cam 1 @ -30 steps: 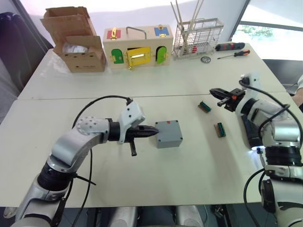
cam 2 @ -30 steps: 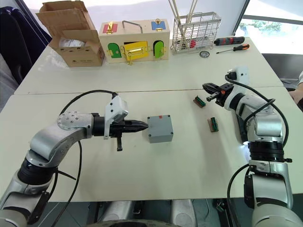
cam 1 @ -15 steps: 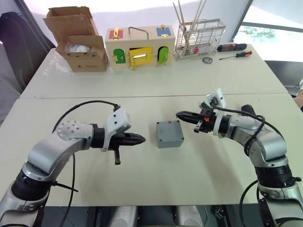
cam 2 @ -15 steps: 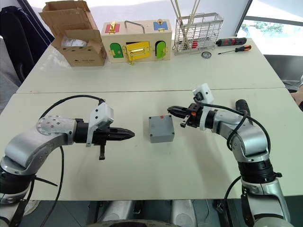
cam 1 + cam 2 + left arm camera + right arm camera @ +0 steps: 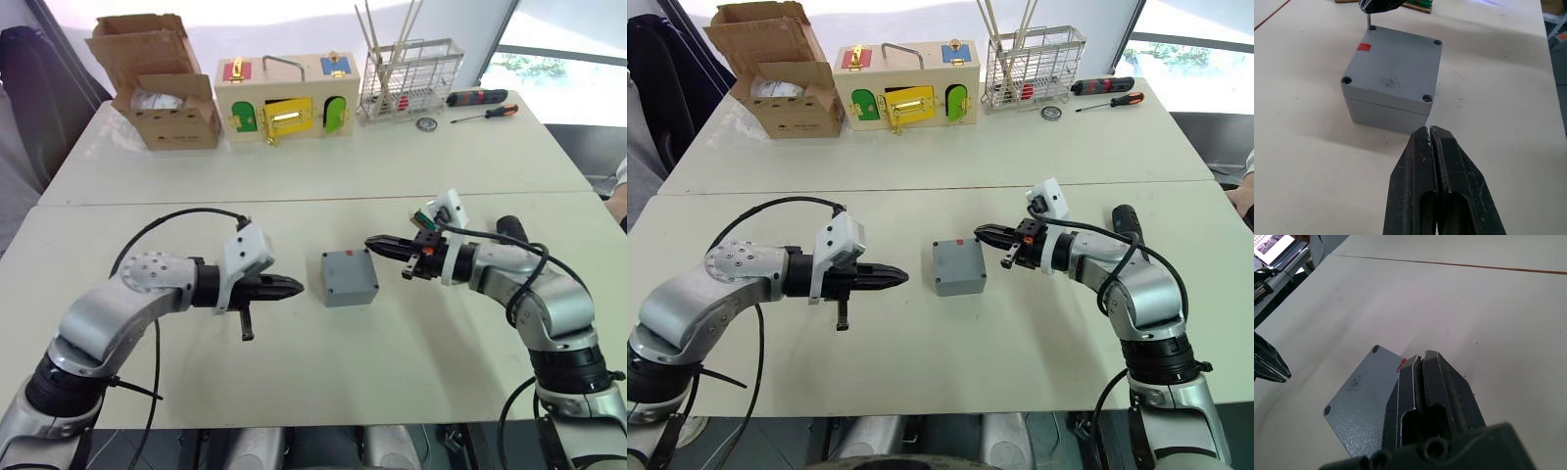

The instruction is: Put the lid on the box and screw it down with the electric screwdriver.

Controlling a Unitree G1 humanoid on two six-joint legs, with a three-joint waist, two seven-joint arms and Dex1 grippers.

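The grey box (image 5: 350, 284) stands at mid-table with the lid (image 5: 1393, 68) sitting flat on top, a red mark near one edge. My left gripper (image 5: 294, 287) is shut and empty, level with the box's left side, a short gap away. My right gripper (image 5: 372, 242) is shut, its tip over the lid's far right corner. In the left wrist view a thin metal pin (image 5: 1368, 22) reaches from that tip to the corner hole; I cannot tell if it is held. The black end of the electric screwdriver (image 5: 1122, 217) lies on the table behind my right forearm, mostly hidden.
Along the far table stand a cardboard carton (image 5: 162, 83), a wooden latch box (image 5: 284, 98) and a wire basket (image 5: 407, 73), with two manual screwdrivers (image 5: 477, 97) to its right. A small green part (image 5: 423, 217) lies behind my right gripper.
The left gripper drew back left from the box's side. The right gripper swung in from the right, by the green parts, to the lid's far right corner. Little moved in the last half second.
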